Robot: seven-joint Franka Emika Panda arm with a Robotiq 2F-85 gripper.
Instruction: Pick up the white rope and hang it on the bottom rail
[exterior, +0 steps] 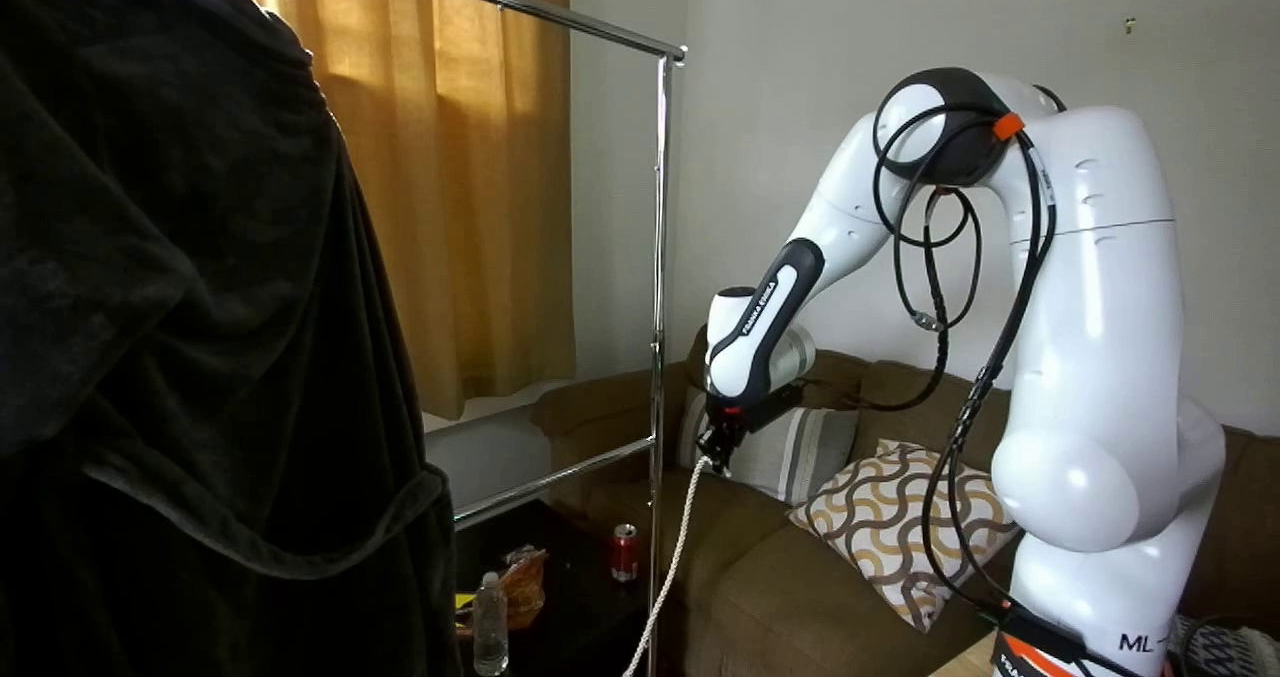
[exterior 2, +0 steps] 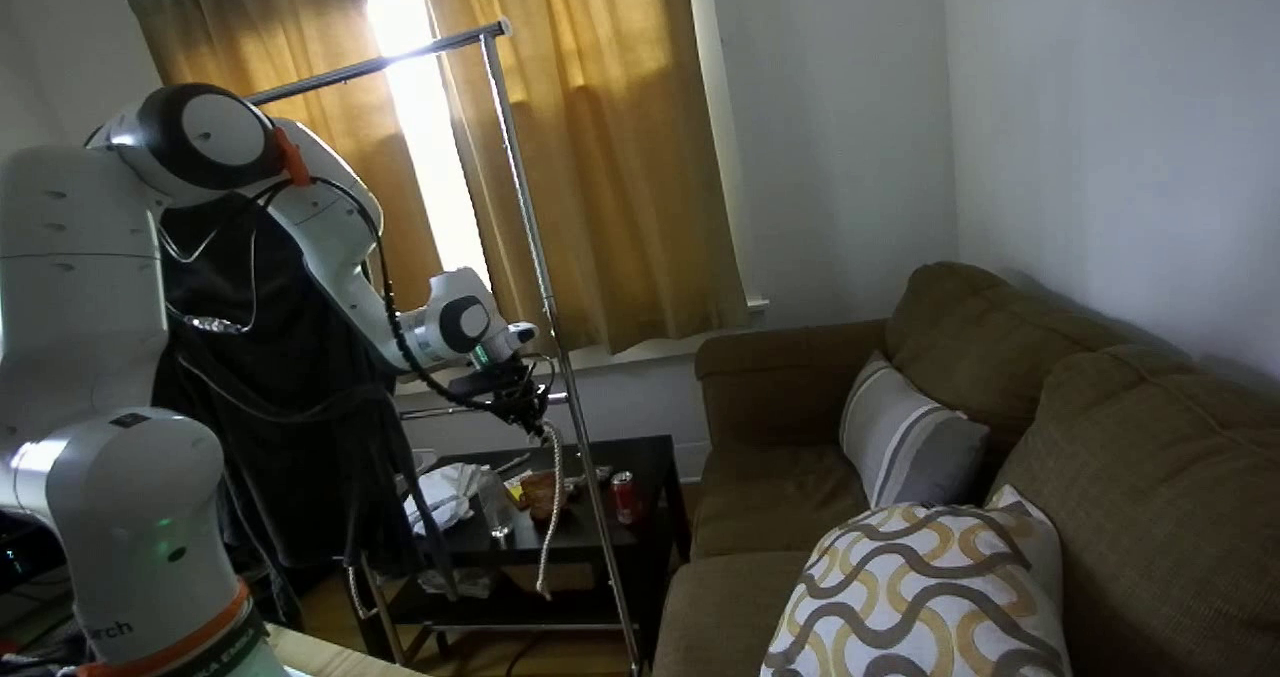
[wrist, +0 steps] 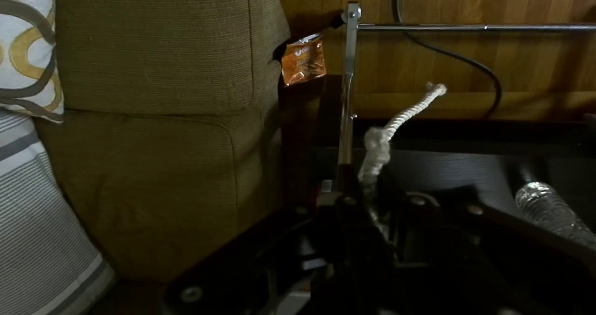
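While my gripper [exterior: 714,454] held the one white rope [wrist: 378,145] clenched in its jaws, one clothes rack [exterior: 660,207] stood near it, with a top rail [exterior: 560,15], a middle rail [exterior: 555,479] and a bottom rail [wrist: 442,27], three in all. I counted one dark robe [exterior: 230,287] and two yellow curtains [exterior 2: 590,157]. One brown couch [exterior 2: 770,497] carried one striped pillow [exterior 2: 905,437] and one patterned pillow [exterior 2: 920,587], making two. On one black table [exterior 2: 650,457] I saw one red can [exterior 2: 625,497], one clear bottle [exterior: 490,625] and one orange packet [exterior: 525,587]; a second orange packet [wrist: 303,60] lay beside the couch. The rope passed between my jaws and hung below them, its loose end well beneath my gripper, seen against the wooden floor [wrist: 526,68] in the wrist view. In both exterior views it ran near the rack's upright post [exterior: 657,377]; whether the two touched, I could not tell.
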